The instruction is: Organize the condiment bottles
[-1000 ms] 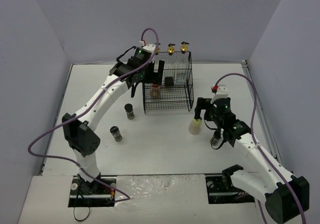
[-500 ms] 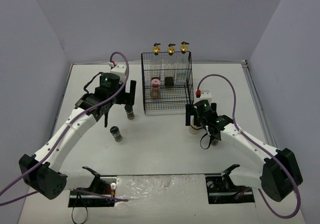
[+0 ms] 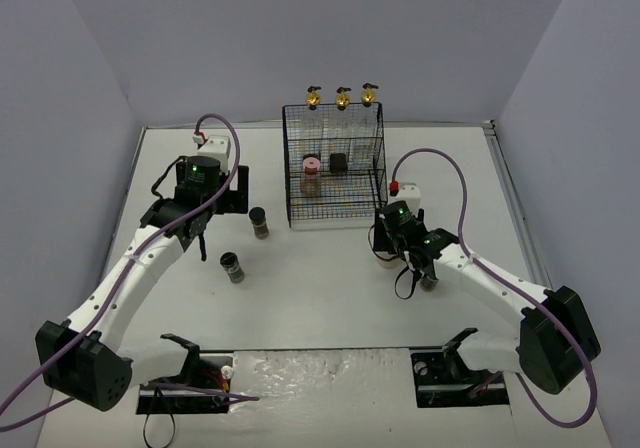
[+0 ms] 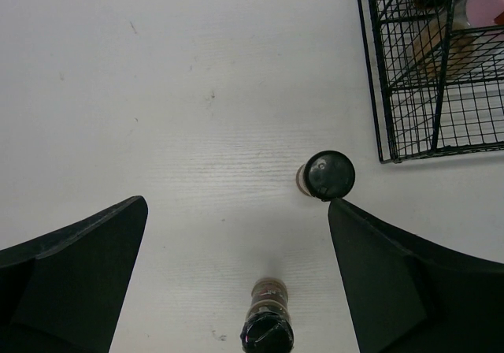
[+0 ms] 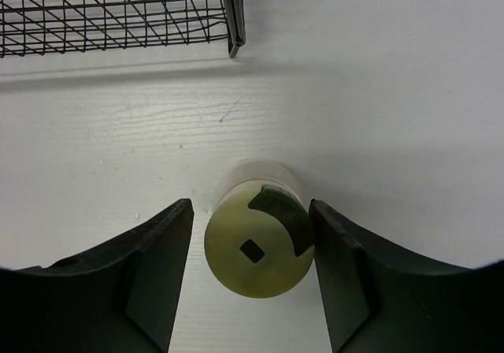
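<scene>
Setting: white table (image 3: pixel 330 313) closed in by pale lavender walls, which we see from above with both arms stretched over it.
Rack: a black wire rack (image 3: pixel 335 173) stands toward the back, about mid-table.
Tall bottles: three clear tall bottles (image 3: pixel 342 97) with gold spouts stand upright in a row along the rack's rear side. We cannot tell whether they are inside it or just behind it.
Pink-capped jar: the pink-capped jar (image 3: pixel 311 167) is upright inside the rack, in its left part.
Dark jar: a small dark jar (image 3: pixel 338 163) sits inside the rack, just right of the pink one.
Loose jars: the first black-capped jar (image 4: pixel 329 174) stands on the table just off the rack's front-left corner. The second black-capped jar (image 4: pixel 268 333) stands closer to the arm bases, well apart from the rack.
Left gripper: the left gripper (image 4: pixel 236 207) hovers above the table with its jaws spread wide, holding nothing. In its wrist view we see both loose jars between the fingers, neither touched.
Yellow-capped jar: the yellow-capped jar (image 5: pixel 252 258) is upright on the table near the rack's front-right corner.
Right gripper: the right gripper (image 5: pixel 248 211) straddles that jar. Bare table shows between one finger and the cap. The other finger is at the cap's edge, and we cannot tell whether it touches. The jaws are not clamped.
</scene>
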Controlling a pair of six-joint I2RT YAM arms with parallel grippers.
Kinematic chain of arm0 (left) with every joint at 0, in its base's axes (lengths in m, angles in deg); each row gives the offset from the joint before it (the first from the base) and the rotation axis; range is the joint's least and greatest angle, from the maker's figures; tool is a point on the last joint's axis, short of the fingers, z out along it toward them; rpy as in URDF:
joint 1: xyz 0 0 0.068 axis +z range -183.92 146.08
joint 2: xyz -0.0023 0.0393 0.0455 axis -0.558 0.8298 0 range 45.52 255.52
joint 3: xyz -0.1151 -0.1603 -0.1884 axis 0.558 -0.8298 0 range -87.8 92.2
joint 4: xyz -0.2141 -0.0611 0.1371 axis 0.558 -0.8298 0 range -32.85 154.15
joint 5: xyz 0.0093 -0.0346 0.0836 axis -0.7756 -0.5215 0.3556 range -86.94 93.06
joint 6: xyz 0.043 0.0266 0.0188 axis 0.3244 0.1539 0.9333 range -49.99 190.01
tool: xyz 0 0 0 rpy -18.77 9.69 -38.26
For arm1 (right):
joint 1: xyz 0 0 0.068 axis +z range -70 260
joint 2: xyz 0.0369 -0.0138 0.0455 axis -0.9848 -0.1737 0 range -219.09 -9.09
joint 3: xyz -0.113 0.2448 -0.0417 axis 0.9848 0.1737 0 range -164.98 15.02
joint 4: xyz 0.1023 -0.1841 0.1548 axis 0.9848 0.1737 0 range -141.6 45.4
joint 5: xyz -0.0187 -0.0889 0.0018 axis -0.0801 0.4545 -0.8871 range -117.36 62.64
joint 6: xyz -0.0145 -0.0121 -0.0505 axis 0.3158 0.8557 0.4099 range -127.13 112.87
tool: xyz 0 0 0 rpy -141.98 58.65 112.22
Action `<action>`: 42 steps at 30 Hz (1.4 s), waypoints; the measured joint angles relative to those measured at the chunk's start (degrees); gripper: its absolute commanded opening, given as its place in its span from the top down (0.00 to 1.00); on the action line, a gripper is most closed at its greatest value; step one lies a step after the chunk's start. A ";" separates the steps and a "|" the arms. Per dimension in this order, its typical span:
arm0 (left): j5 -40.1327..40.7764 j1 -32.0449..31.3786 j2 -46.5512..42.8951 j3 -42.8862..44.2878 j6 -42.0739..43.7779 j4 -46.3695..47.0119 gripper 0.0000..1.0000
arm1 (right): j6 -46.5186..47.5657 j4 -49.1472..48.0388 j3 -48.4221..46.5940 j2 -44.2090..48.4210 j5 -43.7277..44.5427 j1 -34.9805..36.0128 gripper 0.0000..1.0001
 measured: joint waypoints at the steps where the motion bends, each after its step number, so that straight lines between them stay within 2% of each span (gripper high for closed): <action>1: 0.14 0.23 -0.05 0.00 0.08 0.22 0.03 | -0.22 0.09 -0.01 0.00 0.14 0.28 0.52; 5: 0.35 0.45 -0.11 0.00 0.42 0.74 0.03 | -1.12 1.10 -0.22 0.02 0.79 1.12 0.65; 12: 0.35 0.45 -0.11 0.00 0.56 0.87 0.03 | -1.00 4.58 -2.17 0.43 1.98 2.01 0.99; 15: 0.35 0.45 -0.11 0.00 0.56 0.87 0.03 | 0.29 6.24 -6.34 0.69 1.86 2.07 1.00; 24: 0.30 1.76 -0.13 0.00 0.56 0.89 0.03 | 8.40 6.63 -29.04 -1.66 -1.37 2.07 1.00; 32: 1.05 3.37 -1.30 -0.85 0.56 1.12 0.03 | 16.04 5.08 -46.92 -17.45 -3.81 0.14 1.00; 37: 2.14 3.46 -1.40 -1.03 1.24 1.23 0.03 | 18.35 5.17 -52.82 -26.16 -5.23 -2.40 1.00; 42: 2.94 3.46 -1.40 -1.03 1.79 1.26 0.03 | 19.09 4.26 -54.00 -31.10 -6.09 -3.98 1.00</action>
